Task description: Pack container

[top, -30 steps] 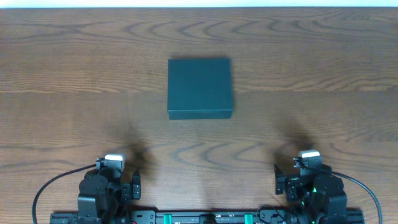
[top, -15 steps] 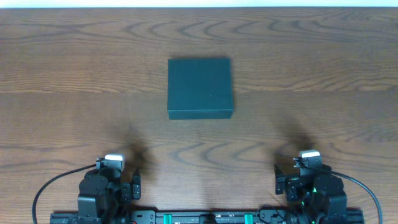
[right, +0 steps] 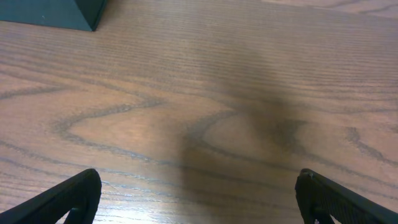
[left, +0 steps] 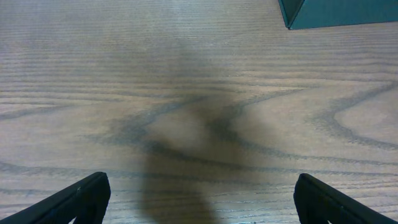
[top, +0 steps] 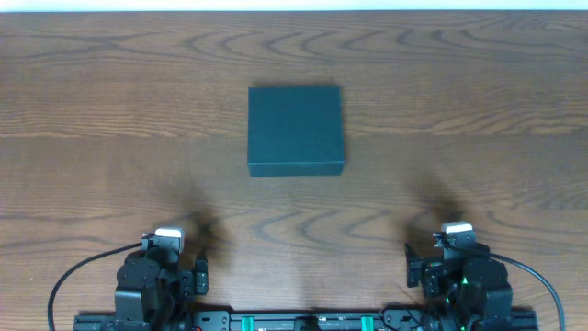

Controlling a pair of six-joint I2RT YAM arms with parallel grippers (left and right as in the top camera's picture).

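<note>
The container (top: 295, 129), a dark teal square box with its lid shut, sits on the wooden table near the middle, a little toward the far side. Its near corner shows in the left wrist view (left: 336, 12) at top right and in the right wrist view (right: 53, 12) at top left. My left gripper (left: 200, 202) is open and empty at the table's near left edge (top: 170, 267). My right gripper (right: 198, 199) is open and empty at the near right edge (top: 455, 262). Both are well short of the box.
The wooden table (top: 478, 138) shows only bare grain around the box. The arms' bases and cables lie along the near edge (top: 303, 320).
</note>
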